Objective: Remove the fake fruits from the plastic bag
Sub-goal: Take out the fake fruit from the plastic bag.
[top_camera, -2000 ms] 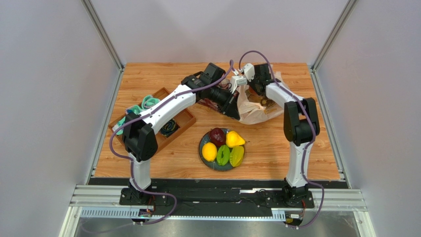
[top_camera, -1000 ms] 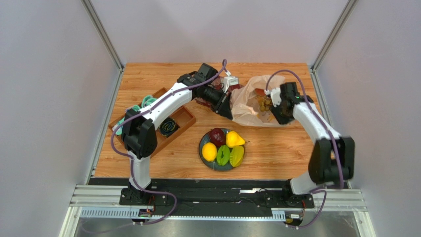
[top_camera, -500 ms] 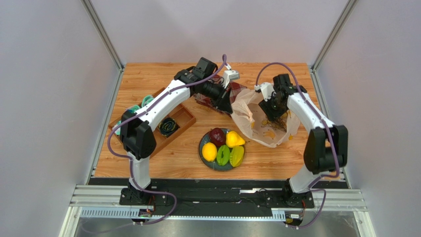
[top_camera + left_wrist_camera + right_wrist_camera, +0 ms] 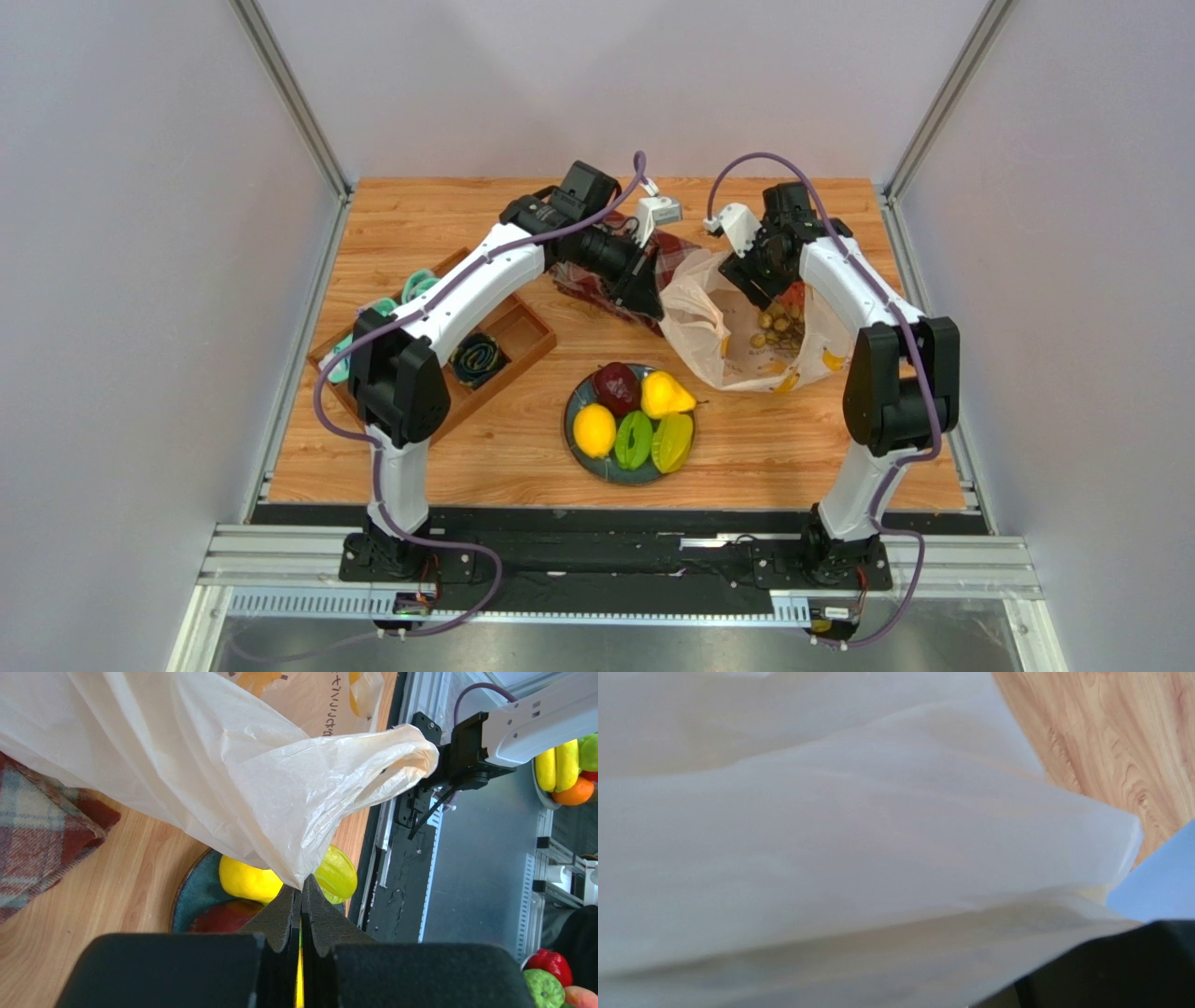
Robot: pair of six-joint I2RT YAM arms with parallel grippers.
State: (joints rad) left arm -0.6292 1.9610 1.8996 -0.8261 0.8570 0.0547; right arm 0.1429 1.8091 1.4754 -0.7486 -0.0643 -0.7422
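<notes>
The beige plastic bag (image 4: 709,329) lies crumpled at the far right of the table, and a tan-green grape bunch (image 4: 779,328) shows inside it. My left gripper (image 4: 654,305) is shut on the bag's left edge; in the left wrist view the jaws (image 4: 303,885) pinch a fold of the film (image 4: 210,763). My right gripper (image 4: 762,280) sits at the bag's far rim. Plastic (image 4: 843,847) fills the right wrist view and hides its fingers. Several fake fruits rest on the dark plate (image 4: 578,406): a dark red one (image 4: 615,385), a lemon (image 4: 595,430), yellow (image 4: 668,395) and green (image 4: 634,440) pieces.
A red plaid cloth (image 4: 586,287) lies under my left forearm, beside the bag. A wooden tray (image 4: 526,343) with coiled black and teal items stands at the left. Grey walls close in the table on three sides.
My right gripper has moved slightly toward the near edge. The bag is still close to the plate, and the grapes still show inside. The left gripper keeps its hold.
</notes>
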